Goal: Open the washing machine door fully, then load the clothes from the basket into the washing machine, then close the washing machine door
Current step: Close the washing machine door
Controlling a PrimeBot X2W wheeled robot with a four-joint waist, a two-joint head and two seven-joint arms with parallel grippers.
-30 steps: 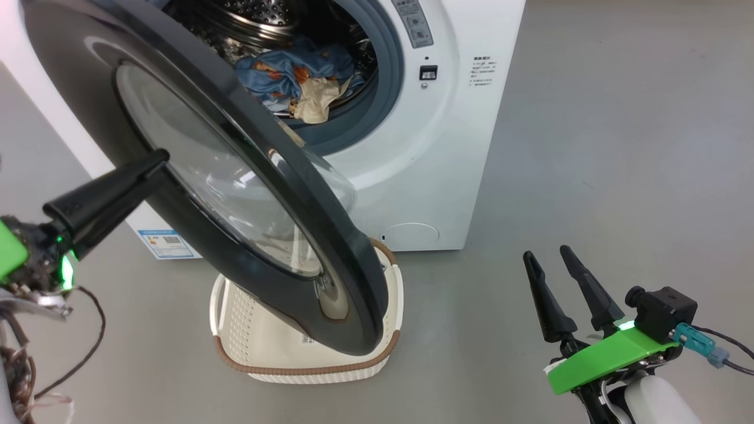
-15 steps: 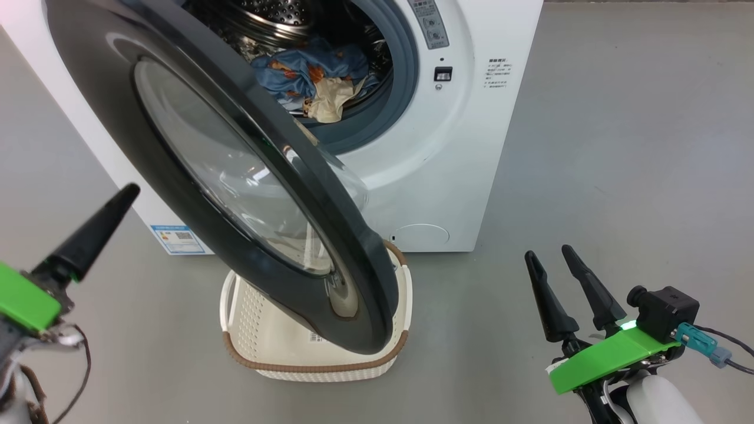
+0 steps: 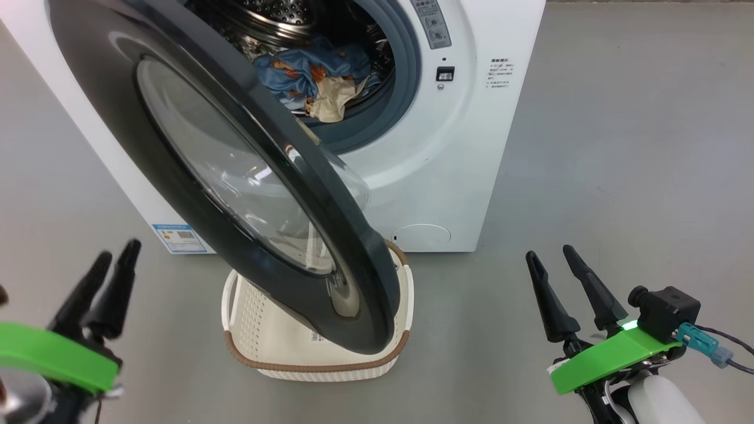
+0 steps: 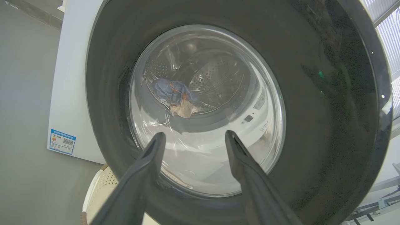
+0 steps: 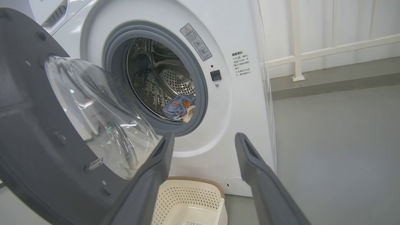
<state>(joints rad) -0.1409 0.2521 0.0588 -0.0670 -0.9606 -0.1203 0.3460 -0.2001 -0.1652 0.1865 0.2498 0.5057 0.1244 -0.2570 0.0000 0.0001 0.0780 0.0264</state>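
- The left gripper [image 3: 120,248] sits at 8 o'clock in the head view, jaws wide and empty, clear of the door. Its wrist view looks straight at the door's outer face, so it seems the arm for the closing push.
- The washing machine door [image 3: 235,176] stands about half swung, running from 10 o'clock down toward 6. Pressing a finger's flank on the black rim near the free edge, not on the glass bowl, should give the most leverage. A steady push toward 1 o'clock until the latch catches looks right.
- The basket [image 3: 242,315] rests on the floor at 6 o'clock, under the door's lower edge. It looks empty apart from its label. I cannot tell whether the door clears its rim, so watch for dragging.
- The clothes [image 3: 312,70] lie in the drum at 12 o'clock, close behind the gasket [image 3: 406,76]. The cream piece sits furthest forward and might get pinched if it trails over the lip.
- The right gripper [image 3: 549,251] waits at 4 o'clock, jaws wide and empty, well apart from the washing machine [image 3: 471,147]. It is best left outside the door's arc.
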